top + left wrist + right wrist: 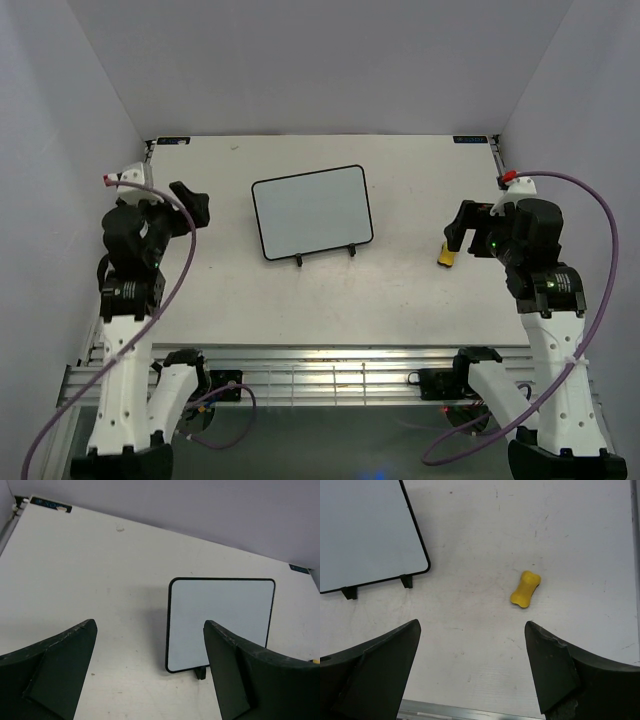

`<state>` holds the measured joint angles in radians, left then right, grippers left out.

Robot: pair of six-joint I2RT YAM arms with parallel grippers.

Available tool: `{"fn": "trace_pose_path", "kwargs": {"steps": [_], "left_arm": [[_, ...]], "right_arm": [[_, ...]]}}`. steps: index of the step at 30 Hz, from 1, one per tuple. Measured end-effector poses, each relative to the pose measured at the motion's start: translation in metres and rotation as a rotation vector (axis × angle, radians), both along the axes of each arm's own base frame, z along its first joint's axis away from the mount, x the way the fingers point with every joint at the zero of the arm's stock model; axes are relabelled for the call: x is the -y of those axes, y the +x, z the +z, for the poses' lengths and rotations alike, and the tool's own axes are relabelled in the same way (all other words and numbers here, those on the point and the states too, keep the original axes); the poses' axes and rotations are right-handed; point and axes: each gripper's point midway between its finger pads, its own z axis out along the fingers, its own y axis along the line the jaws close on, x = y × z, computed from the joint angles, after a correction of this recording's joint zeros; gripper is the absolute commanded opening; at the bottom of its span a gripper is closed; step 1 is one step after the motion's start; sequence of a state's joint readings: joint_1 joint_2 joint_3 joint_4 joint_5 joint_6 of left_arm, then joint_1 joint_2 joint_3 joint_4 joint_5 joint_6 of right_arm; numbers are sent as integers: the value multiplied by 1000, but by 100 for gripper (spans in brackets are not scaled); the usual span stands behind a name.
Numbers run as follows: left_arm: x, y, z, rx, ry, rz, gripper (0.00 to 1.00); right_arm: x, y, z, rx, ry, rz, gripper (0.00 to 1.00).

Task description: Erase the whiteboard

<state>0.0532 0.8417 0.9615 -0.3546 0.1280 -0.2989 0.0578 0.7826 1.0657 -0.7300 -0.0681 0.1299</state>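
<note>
The whiteboard [312, 211] leans on a small black stand [324, 256] in the middle of the table; its black-framed white face is blank. It also fills the right half of the left wrist view as the whiteboard [220, 620] and the top left corner of the right wrist view as the whiteboard [367, 532]. A small yellow bone-shaped eraser [445, 257] lies flat on the table to its right, the eraser [525, 588] lying ahead of the right fingers. My left gripper [193, 203] hovers open left of the board. My right gripper [458, 232] stands open high above the table, holding nothing.
The white table [400, 300] is bounded by grey walls at the back and both sides. A metal rail [320, 375] runs along its near edge, by the arm bases. Purple cables loop off both arms.
</note>
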Motion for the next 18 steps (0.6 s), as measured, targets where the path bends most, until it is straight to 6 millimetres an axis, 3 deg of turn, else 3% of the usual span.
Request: {"fn": "trace_pose_path", "kwargs": {"steps": [5,12,18], "left_arm": [[15,-61,34,116,38,-43,98],[19,-112,28,117,111,-71,98],[-1,-138,29,95,155,4,98]], "right_arm": [[4,-12,18,36,-26,-7,90],[1,-51,23,86,-69,30,90],[9,-78,17,85,-111,25,90]]}}
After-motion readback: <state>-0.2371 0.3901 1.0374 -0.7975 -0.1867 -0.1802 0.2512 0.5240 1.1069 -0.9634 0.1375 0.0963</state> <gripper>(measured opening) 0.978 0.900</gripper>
